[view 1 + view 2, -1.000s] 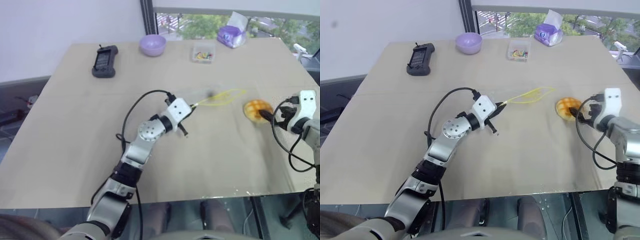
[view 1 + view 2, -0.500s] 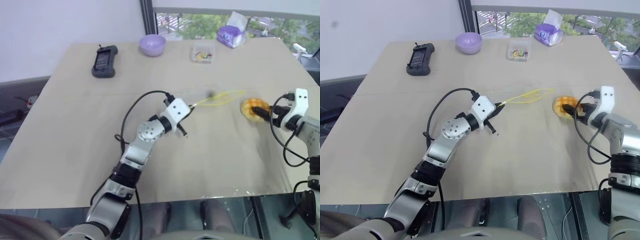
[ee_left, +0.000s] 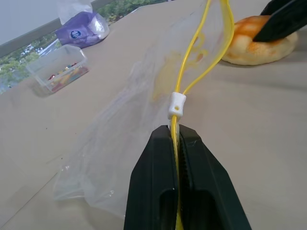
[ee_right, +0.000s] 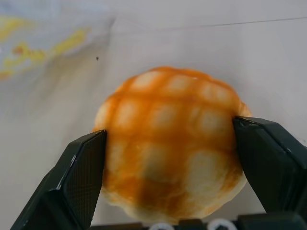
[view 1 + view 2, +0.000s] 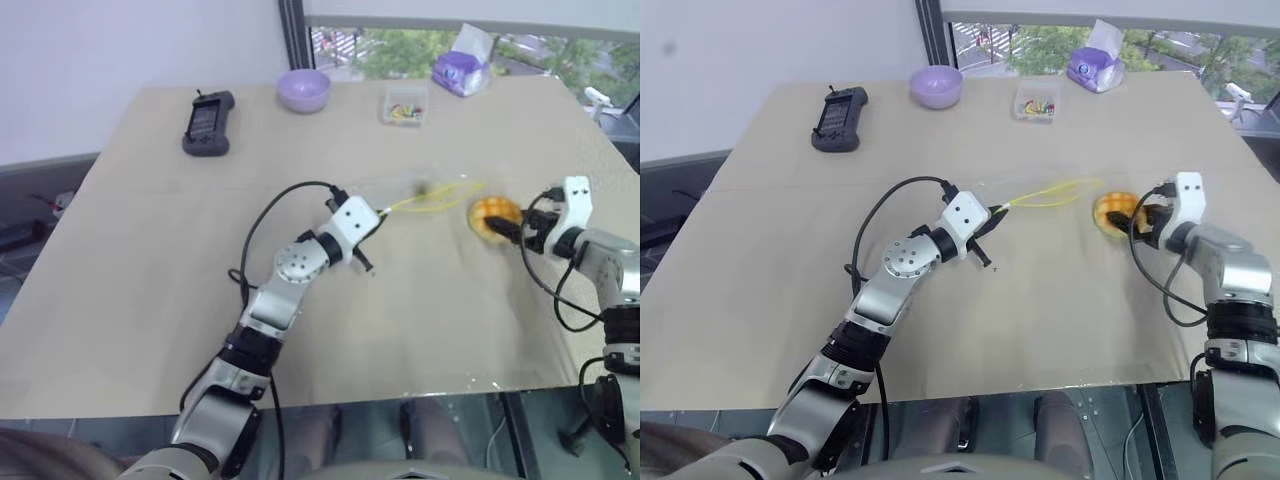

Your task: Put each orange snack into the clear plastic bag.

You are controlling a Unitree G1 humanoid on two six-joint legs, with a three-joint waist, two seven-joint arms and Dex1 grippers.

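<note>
The orange snack [image 5: 493, 212], a domed bun with a criss-cross top, rests on the table just right of the clear plastic bag [image 5: 410, 190]. My right gripper [image 5: 510, 228] comes at it from the right. In the right wrist view its two fingers press against both flanks of the bun [image 4: 168, 143]. The bag lies crinkled on the table with its yellow sealing strip [image 3: 201, 48] looped open toward the bun. My left gripper [image 3: 176, 132] is shut on that strip just behind its white slider.
At the table's far edge stand a black handheld device [image 5: 207, 122], a purple bowl [image 5: 304, 88], a small clear box of colourful bits [image 5: 405, 106] and a purple tissue pack [image 5: 460, 68]. A black cable loops over my left arm.
My right gripper has moved left with the bun between its fingers, bringing it close to the bag's yellow loop. The left gripper and bag have stayed put.
</note>
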